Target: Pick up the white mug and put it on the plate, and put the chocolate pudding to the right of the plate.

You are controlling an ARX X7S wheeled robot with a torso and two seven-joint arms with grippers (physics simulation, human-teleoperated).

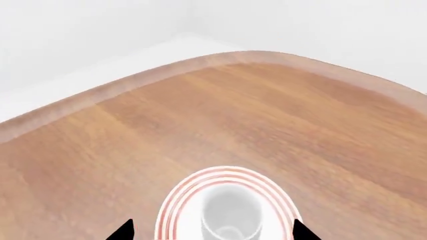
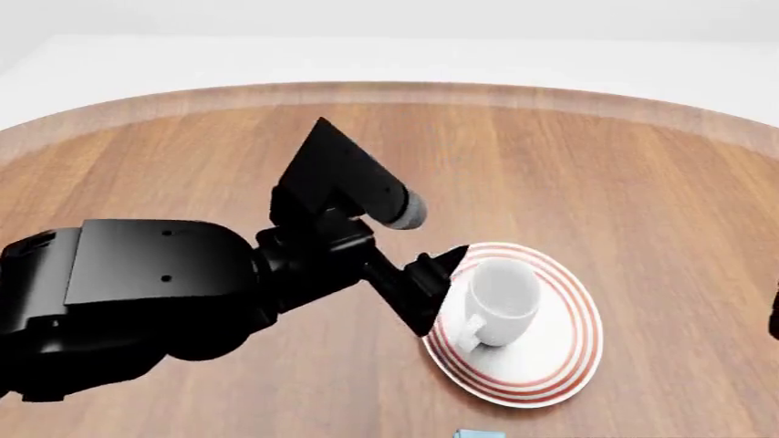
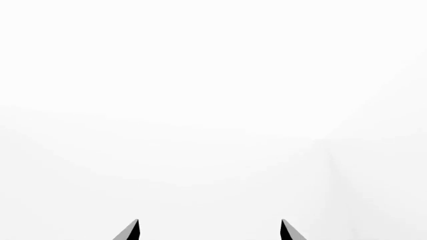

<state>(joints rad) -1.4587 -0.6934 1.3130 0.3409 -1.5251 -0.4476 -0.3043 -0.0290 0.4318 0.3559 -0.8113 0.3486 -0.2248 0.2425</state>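
Your white mug (image 2: 502,299) stands upright on the plate (image 2: 572,351), lower right of centre in the head view, loop handle toward the frame bottom. Your left gripper (image 2: 441,294) sits at the plate's left edge, just beside the mug, jaws spread, nothing between them; in the left wrist view its 2 tips (image 1: 123,231) flank the mug (image 1: 230,216) and plate (image 1: 175,200) at the frame bottom. A light blue sliver at the head view's bottom edge looks like the chocolate pudding (image 2: 479,433), below the plate. Wooden table (image 2: 633,182) underneath. Your right gripper (image 3: 210,231) faces blank white, tips apart, holding nothing.
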